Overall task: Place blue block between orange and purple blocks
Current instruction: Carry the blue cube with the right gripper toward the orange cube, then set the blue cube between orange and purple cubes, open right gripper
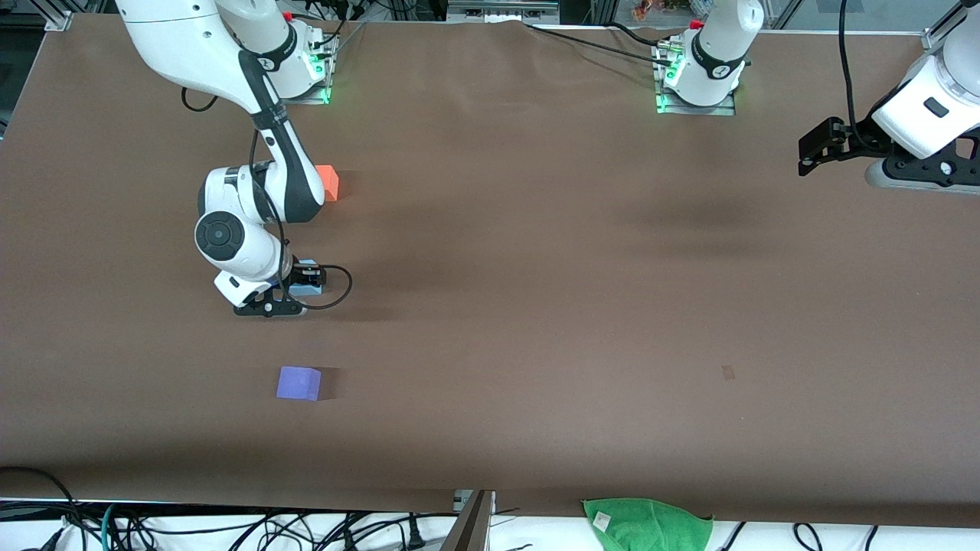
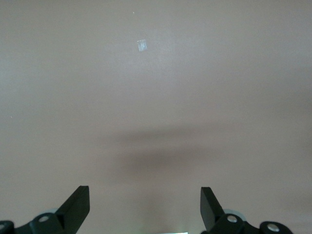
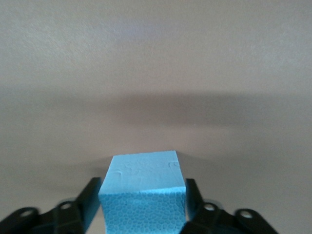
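Currently the purple block [image 1: 298, 383] lies nearest the front camera. Farther off, the blue block [image 1: 308, 278] rests on the tabletop [image 1: 536, 306] between the purple block and the orange block [image 1: 328, 182]. The right gripper [image 1: 295, 295] has its fingers [image 3: 90, 204] flanking the blue block; whether they grip it cannot be told. To finish well, part the fingers fully, then lift straight up without nudging the block. The left gripper [image 2: 145, 207] waits over bare tabletop, fingers wide apart and empty.
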You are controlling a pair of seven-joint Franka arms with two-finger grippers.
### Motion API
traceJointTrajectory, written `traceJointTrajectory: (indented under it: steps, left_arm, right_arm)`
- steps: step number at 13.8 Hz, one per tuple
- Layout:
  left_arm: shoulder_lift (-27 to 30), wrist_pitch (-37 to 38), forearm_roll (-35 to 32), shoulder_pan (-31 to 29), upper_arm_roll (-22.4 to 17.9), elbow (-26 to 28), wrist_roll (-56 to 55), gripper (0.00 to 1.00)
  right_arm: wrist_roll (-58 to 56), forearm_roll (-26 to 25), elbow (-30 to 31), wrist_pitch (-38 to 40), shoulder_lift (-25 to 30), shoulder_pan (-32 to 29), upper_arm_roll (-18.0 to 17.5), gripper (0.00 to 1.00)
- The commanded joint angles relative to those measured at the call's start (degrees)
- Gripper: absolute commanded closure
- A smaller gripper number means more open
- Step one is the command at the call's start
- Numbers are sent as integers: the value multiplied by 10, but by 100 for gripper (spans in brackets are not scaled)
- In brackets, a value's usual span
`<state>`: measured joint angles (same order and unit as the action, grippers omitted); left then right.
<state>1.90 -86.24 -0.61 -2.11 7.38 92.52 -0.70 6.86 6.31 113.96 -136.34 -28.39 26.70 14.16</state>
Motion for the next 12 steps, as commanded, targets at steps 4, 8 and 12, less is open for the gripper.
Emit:
traceJointTrajectory:
  steps: [4, 8, 12]
  left_arm:
    - [-7, 5, -8, 2, -2, -16, 11, 0]
    - [-7, 5, -8, 2, -2, -16, 11, 0]
    - [-8, 4, -8, 5, -1, -17, 11, 0]
  right_arm:
    - [-20, 5, -107, 132, 38, -5, 2, 0]
    - [-90, 3, -221, 266, 40, -13, 31, 0]
    - [-92, 6, -358, 430, 40, -15, 49, 0]
